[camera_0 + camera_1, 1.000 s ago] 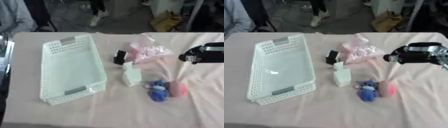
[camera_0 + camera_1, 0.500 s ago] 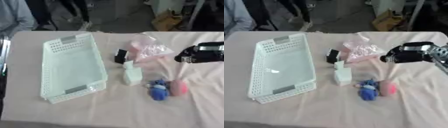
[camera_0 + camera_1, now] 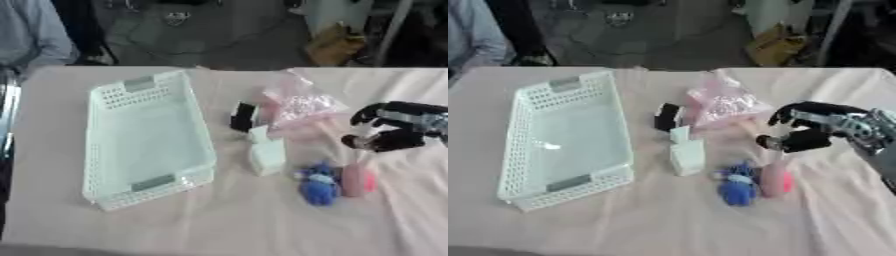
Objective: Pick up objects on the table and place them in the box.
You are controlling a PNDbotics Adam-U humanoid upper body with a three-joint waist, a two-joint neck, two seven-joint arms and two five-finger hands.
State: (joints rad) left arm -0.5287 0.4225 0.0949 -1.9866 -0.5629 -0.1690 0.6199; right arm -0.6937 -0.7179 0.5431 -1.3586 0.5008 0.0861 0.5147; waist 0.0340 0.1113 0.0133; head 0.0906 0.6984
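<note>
Right robot hand (image 3: 808,131), apparently curled and empty, hovers above a pink object (image 3: 776,180).

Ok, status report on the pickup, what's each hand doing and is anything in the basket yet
Right hand curled, holding nothing, above the pink object. Left hand out of view. White basket empty. Blue toy sits against the pink object.

**Room beyond the desk**

I see the desk (image 3: 52,150) covered in a pale pinkish cloth, wrinkled near its right side. Behind its far edge lies a dark grey floor (image 3: 219,35). A brown cardboard box (image 3: 337,47) sits on that floor at upper right, beside a pale slanted pole (image 3: 389,30).
</note>
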